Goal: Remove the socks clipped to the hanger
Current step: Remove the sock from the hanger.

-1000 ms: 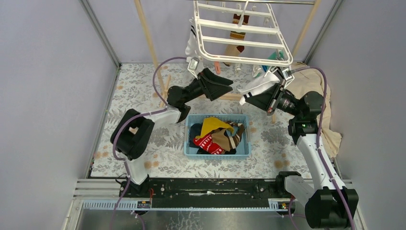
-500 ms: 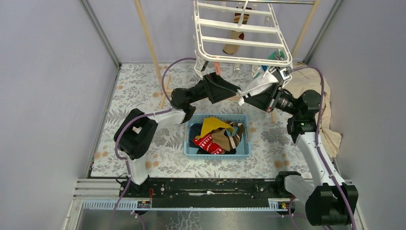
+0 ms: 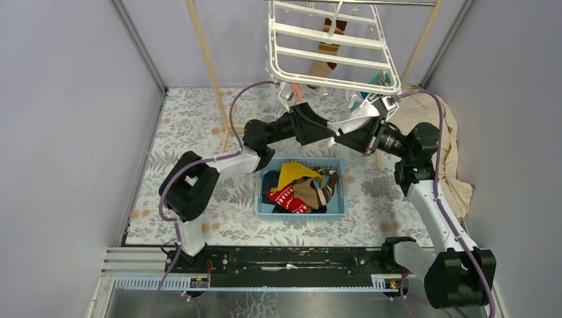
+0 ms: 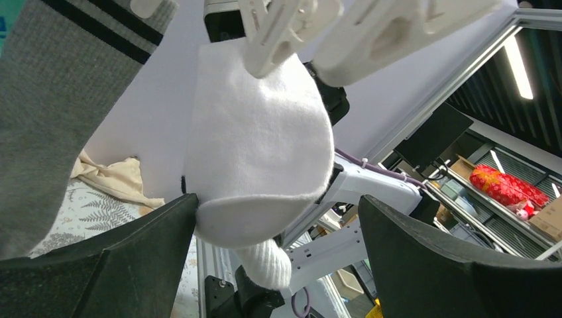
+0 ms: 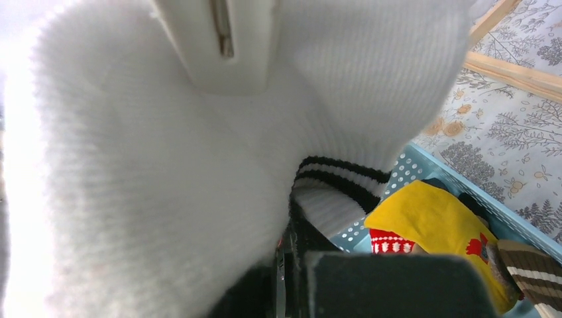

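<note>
Left hand (image 4: 276,199) spread round white sock (image 4: 258,152), right hand (image 3: 346,134) clenched on it; clip (image 4: 281,30) above.

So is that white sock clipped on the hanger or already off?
Clipped on. In the left wrist view a white clip pinches the white sock at its top edge, and it hangs from there.

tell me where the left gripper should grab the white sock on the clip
Pinch the rounded lower end of the white sock, well below the clip, coming up from underneath. The right gripper holds it there, between the open fingers of the left gripper, while the clip pins its top.
</note>
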### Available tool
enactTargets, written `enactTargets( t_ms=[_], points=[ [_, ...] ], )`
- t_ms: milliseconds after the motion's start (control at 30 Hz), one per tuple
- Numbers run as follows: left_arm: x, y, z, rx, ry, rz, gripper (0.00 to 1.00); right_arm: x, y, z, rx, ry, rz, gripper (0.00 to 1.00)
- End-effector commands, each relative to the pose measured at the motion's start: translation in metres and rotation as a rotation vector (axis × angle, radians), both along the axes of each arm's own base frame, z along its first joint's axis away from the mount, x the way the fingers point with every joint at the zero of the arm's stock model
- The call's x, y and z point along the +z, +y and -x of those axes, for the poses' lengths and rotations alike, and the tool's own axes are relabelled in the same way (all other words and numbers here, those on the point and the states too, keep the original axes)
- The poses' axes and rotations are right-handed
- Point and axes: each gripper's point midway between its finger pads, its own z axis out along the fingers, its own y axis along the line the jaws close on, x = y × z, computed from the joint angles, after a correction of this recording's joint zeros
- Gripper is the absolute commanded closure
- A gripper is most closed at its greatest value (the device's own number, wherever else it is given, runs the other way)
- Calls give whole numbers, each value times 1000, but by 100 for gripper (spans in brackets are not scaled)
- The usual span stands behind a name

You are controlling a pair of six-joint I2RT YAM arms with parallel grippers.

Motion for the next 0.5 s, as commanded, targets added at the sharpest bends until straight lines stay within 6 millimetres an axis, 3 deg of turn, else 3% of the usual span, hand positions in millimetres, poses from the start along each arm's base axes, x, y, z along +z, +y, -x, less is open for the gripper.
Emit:
enactTargets(
  t_ms=[0,100,200,467],
  points=[
    [13,-5,1,38,-64,-24,1,15,5,0,12,-78,5,100],
    [15,-8,-2,82,-79,-61,6,13,6,-2,6,-74,21,100],
    [16,-10,-3,82,-92,-85,39,10,7,-3,2,-64,30,100],
    [19,-8,-6,140,-119,-142,71,2,6,-11,-34,-39,55,100]
  ],
)
